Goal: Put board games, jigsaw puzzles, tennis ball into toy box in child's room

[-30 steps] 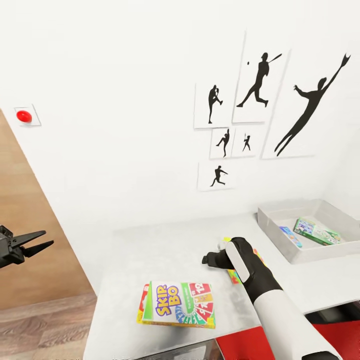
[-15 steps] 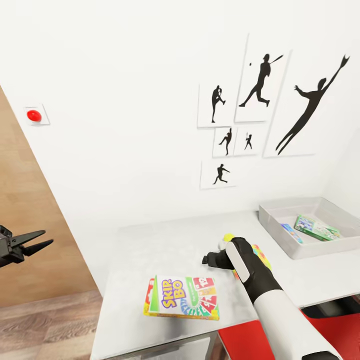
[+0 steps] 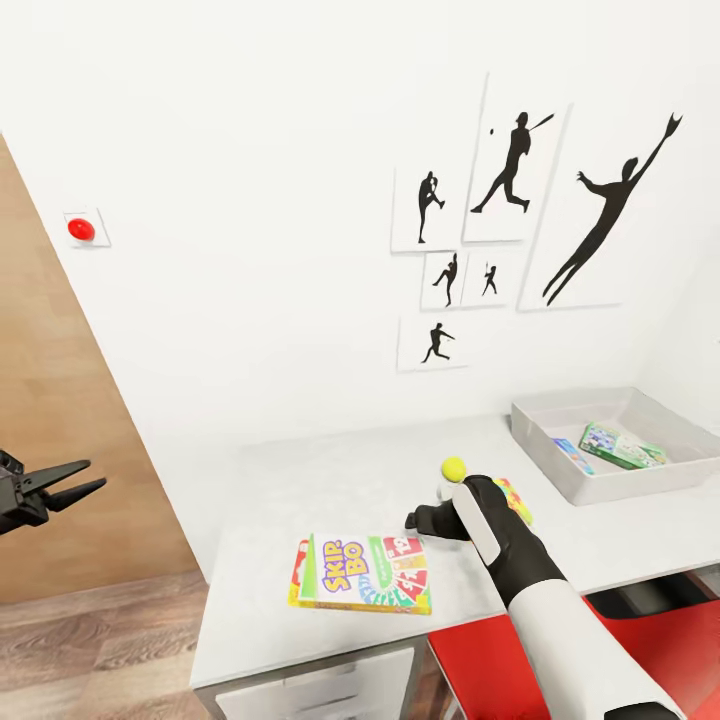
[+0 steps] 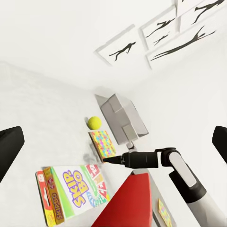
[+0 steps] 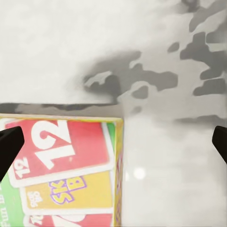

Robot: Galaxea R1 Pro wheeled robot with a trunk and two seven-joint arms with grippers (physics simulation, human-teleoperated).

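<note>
White wall with black baseball prints (image 3: 520, 230) backs the light grey table (image 3: 330, 480). By judgement, the step in hand is collecting the remaining toys from the table; the toy box (image 3: 610, 440) already contains two printed game boxes.

The right gripper (image 3: 412, 520) hovers above the tabletop, fingers spread wide, holding nothing. The Skip-Bo board game (image 3: 362, 574) lies flat just below and ahead of the fingertips, not touching them. The tennis ball (image 3: 454, 467) and one jigsaw puzzle (image 3: 514, 497) lie close behind the fingers, toward the toy box.

The left gripper (image 3: 80, 482) hangs off the table over the floor, jaws apart, empty.

The next move calls for lowering the right fingers astride one box edge.
</note>
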